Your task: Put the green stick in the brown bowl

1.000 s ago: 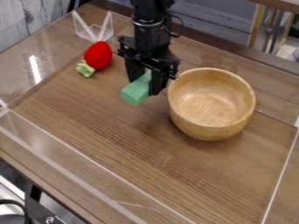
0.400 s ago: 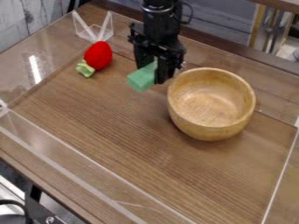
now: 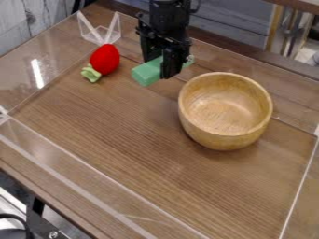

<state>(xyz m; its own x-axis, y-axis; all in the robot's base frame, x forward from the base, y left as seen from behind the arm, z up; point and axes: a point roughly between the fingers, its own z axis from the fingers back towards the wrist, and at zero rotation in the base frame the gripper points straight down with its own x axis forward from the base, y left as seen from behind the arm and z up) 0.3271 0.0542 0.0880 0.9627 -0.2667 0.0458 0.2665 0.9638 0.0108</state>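
Note:
My black gripper [image 3: 163,65] points straight down over the table, left of the brown bowl's far rim. Its fingers are shut on the green stick [image 3: 151,72], a flat mid-green block that hangs tilted, its lower end sticking out to the left below the fingertips and clear of the tabletop. The brown bowl [image 3: 226,110] is a round, thick-walled wooden bowl standing at the right of the table, with nothing inside. The stick hangs left of the bowl's rim, not over it.
A red strawberry-like toy [image 3: 103,60] with a green stem lies to the left of the gripper. Low clear plastic walls [image 3: 50,159] ring the wooden tabletop [image 3: 125,140]. Chair legs stand behind the table at the right.
The gripper has risen and drifted toward the back of the table, carrying the green stick with it. The stick has turned a little in the picture. The bowl and the red toy stay put.

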